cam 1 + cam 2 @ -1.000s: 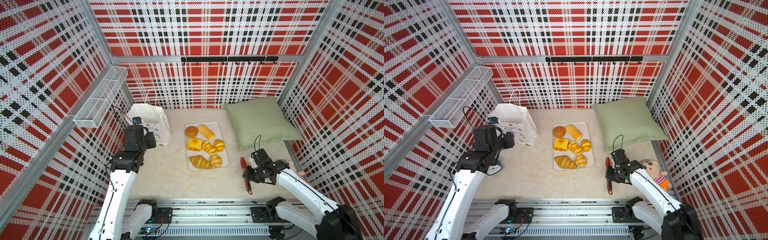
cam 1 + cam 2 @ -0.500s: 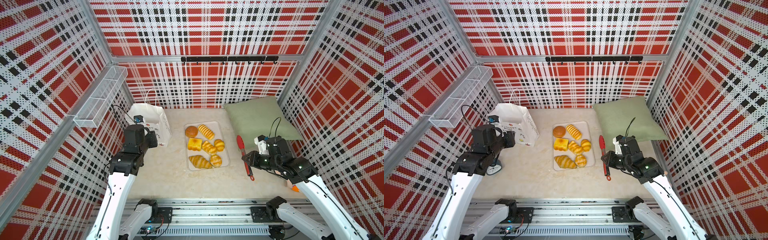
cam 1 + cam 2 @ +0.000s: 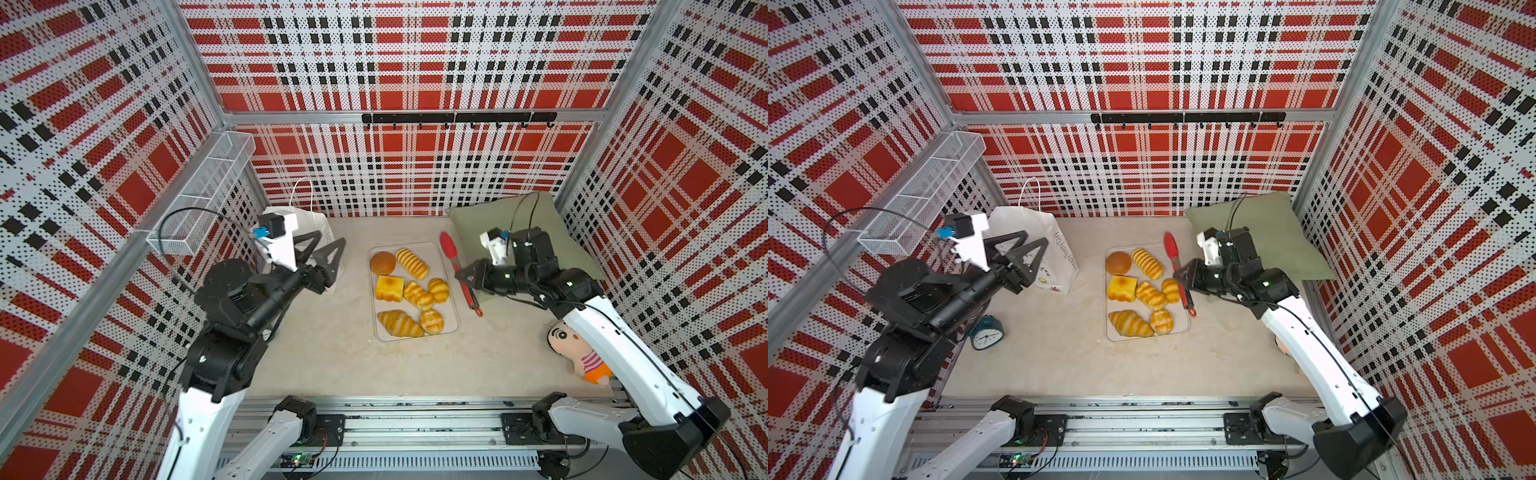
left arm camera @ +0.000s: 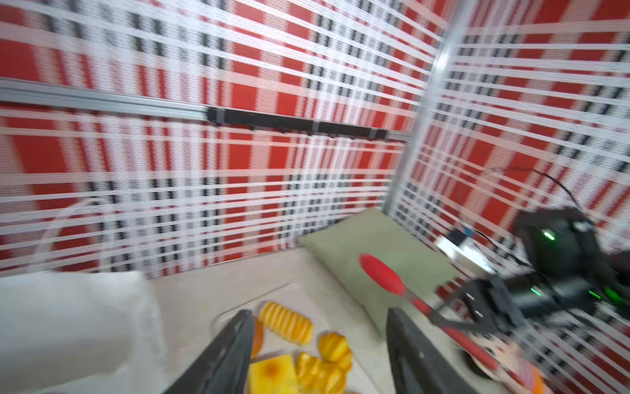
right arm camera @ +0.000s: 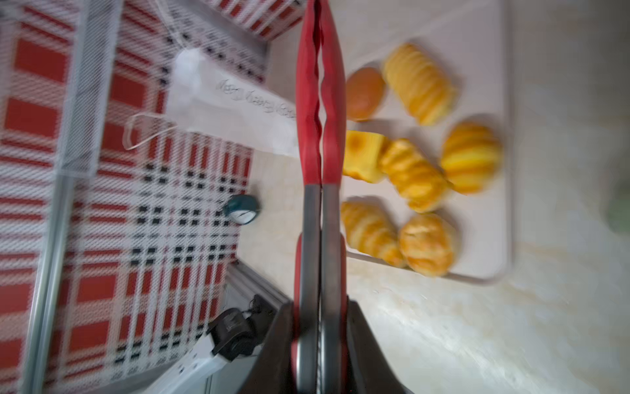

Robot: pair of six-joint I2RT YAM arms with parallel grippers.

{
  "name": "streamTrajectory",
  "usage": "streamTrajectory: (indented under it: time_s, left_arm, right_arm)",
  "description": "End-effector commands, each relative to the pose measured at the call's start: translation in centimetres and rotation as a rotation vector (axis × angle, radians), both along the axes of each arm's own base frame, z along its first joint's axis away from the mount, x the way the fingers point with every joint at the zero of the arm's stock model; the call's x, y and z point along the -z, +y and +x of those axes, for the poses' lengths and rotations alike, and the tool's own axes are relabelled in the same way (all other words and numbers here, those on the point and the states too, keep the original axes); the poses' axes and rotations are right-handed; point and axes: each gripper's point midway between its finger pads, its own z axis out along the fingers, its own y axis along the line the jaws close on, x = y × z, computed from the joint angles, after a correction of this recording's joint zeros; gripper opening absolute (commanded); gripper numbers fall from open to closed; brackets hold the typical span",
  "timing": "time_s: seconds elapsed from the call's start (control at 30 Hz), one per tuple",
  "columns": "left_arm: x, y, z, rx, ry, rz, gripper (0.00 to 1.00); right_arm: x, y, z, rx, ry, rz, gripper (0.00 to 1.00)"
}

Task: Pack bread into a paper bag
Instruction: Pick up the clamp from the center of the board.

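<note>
1. Left end effector (image 3: pixel 331 237): jaws wide apart with nothing between them. It is raised near the worktop's (image 3: pixel 332 365) back left corner and overlaps the bag (image 3: pixel 1059 253) in both top views. Whether they touch cannot be determined.
2. Bag: stands upright at the back left corner, one cord handle up.
3. Clock (image 3: pixel 986 334): on the worktop near the left edge, forward of the bag.
4. Tray (image 3: pixel 451 309): clear, mid-worktop. The bread (image 3: pixel 417 294), seven pieces, lies inside it, well apart from the bag.
5. Tongs (image 3: pixel 449 251): held up well above the worktop, red tips towards the back edge, arms pressed together.
6. Right end effector (image 3: pixel 463 279): clamped on the tongs at mid-length.
7. Cushion (image 3: pixel 478 216): green, in the back right corner.
8. Doll (image 3: pixel 575 349): at the right edge, partly under the right arm.
</note>
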Motion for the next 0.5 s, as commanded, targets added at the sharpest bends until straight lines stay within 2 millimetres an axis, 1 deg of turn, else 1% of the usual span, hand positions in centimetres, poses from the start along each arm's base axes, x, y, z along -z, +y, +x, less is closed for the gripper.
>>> streamTrajectory:
  time_s: [0.0, 0.1, 0.17, 0.2, 0.27, 0.37, 0.43, 0.47]
  left_arm:
    - [1.2, -6.1, -1.0, 0.419, 0.031, -0.156, 0.64]
    - [1.3, -7.9, -0.5, 0.504, 0.042, -0.207, 0.64]
    - [1.1, -9.2, -0.4, 0.558, 0.043, -0.218, 0.64]
    - [0.8, -9.6, -0.5, 0.573, 0.034, -0.224, 0.64]
    - [-0.1, -10.0, -0.3, 0.592, 0.009, -0.260, 0.64]
    - [-1.4, -10.4, -0.8, 0.642, -0.029, -0.316, 0.64]
    - [-1.9, -10.6, -1.5, 0.669, -0.055, -0.333, 0.64]
    - [-1.9, -10.6, -1.5, 0.667, -0.063, -0.333, 0.65]
  right_arm:
    - [-13.9, 3.0, -2.9, -0.269, -0.520, 0.279, 0.02]
    - [-16.1, 2.9, -3.8, -0.287, -0.600, 0.320, 0.03]
    - [-16.6, 2.7, -3.7, -0.269, -0.611, 0.319, 0.04]
    - [-16.4, 2.8, -3.7, -0.273, -0.603, 0.314, 0.04]
    - [-15.4, 3.3, -3.4, -0.285, -0.571, 0.294, 0.04]
    - [-14.0, 3.6, -2.9, -0.279, -0.544, 0.263, 0.04]
    - [-13.6, 3.5, -2.8, -0.264, -0.545, 0.264, 0.04]
    - [-13.4, 3.4, -2.7, -0.258, -0.544, 0.264, 0.04]
